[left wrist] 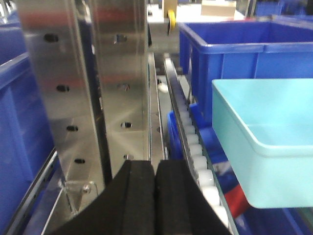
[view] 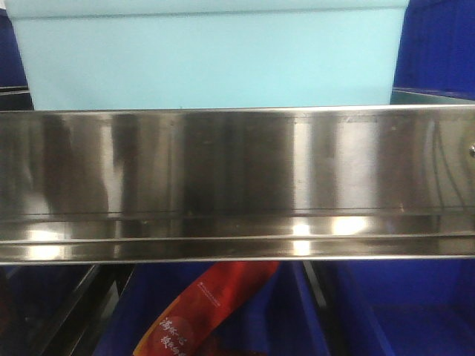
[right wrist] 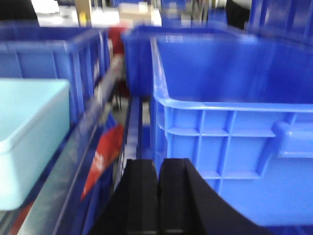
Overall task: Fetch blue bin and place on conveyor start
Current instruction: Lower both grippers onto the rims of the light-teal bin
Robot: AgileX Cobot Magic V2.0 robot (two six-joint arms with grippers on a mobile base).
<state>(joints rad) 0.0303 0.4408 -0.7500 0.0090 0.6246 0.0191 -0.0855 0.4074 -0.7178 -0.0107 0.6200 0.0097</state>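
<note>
Item 1 — blue bin (view: 208, 63). You have it at 12 o'clock in the front view. It is a pale turquoise tub filling the top band, its lower wall hidden behind the stainless shelf rail (view: 237, 178) that runs the full width. In the left wrist view it sits at 3 o'clock, open side up, just beside the roller track (left wrist: 195, 152). In the right wrist view only its corner shows, at 9 o'clock. Both pincers stand apart from it.

Item 2 — left pincer (left wrist: 155, 169). You see it at 6 o'clock of its own view, the two black pads clenched flat together with nothing between them. The perforated steel upright (left wrist: 88, 98) stands at 11 o'clock from it.

Item 3 — right pincer (right wrist: 159, 169). It is at 6 o'clock of its own view, likewise clenched and holding nothing.

Item 4 — ribbed crate (right wrist: 234, 132). It is royal blue and fills the right wrist view from 12 to 4 o'clock. Similar dark blue crates show behind the bin at 1 o'clock in the left wrist view, and in both upper corners of the front view.

Item 5 — red packet (view: 208, 304). It has white lettering and lies at 6 o'clock in the front view, below the rail among blue crates. In the right wrist view it shows at 8 o'clock, blurred.
</note>
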